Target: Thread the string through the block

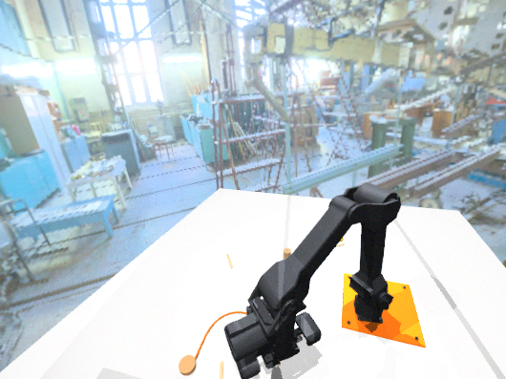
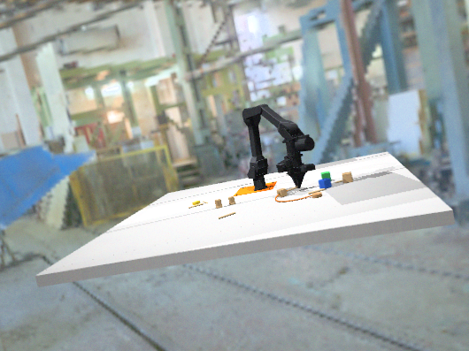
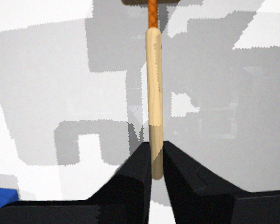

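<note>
My gripper (image 2: pixel 299 186) (image 3: pixel 155 148) is shut on the near end of the wooden stick (image 3: pixel 154 80), low over the table. The orange string (image 3: pixel 153 15) (image 2: pixel 292 201) (image 1: pixel 208 333) joins the stick's far end. The wooden block (image 2: pixel 281 192) stands on the table beside the fingers; only its dark edge (image 3: pixel 137 1) shows at the top of the wrist view. The whole stick is outside the block, and the string runs from it to the block. On the block's other side the string curves round to the round button (image 1: pixel 187 365) (image 2: pixel 316 194). The arm hides the block in the top view.
A blue cube (image 2: pixel 325 183) (image 3: pixel 7 196), a green cube (image 2: pixel 326 175) and another wooden block (image 2: pixel 347 177) stand beyond the gripper. Loose sticks (image 1: pixel 229 261) (image 1: pixel 221 369) (image 2: pixel 226 216), small wooden pieces (image 2: pixel 218 203) (image 2: pixel 231 201) and a yellow piece (image 2: pixel 196 202) lie elsewhere.
</note>
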Robot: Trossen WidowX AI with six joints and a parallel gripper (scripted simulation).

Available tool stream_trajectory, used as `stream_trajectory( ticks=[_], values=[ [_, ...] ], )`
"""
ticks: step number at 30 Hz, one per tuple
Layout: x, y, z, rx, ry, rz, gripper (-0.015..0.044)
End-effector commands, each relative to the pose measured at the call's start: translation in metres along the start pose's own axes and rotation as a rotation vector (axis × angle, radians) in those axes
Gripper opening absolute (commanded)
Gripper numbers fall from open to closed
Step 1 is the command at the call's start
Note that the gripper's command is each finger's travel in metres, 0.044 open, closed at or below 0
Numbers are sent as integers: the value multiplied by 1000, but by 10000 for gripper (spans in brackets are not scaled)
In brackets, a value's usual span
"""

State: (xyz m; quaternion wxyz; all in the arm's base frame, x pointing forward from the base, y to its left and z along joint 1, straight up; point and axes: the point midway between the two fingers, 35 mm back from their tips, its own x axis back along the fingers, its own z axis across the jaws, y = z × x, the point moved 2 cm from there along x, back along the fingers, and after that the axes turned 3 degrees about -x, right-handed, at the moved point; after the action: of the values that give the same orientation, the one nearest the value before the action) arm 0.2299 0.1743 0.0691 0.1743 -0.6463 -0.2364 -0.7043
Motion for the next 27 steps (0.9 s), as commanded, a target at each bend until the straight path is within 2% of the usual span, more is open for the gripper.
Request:
stream_trajectory(
  ticks=[1, 16, 26, 27],
  values=[
    [0, -5, 2, 0, 0, -4, 0],
    [4, -21, 1, 0, 2, -3, 0],
    [-8, -37, 0, 4, -17, -5, 0],
    [-5, -35, 0, 7, -14, -3, 26]
  ],
)
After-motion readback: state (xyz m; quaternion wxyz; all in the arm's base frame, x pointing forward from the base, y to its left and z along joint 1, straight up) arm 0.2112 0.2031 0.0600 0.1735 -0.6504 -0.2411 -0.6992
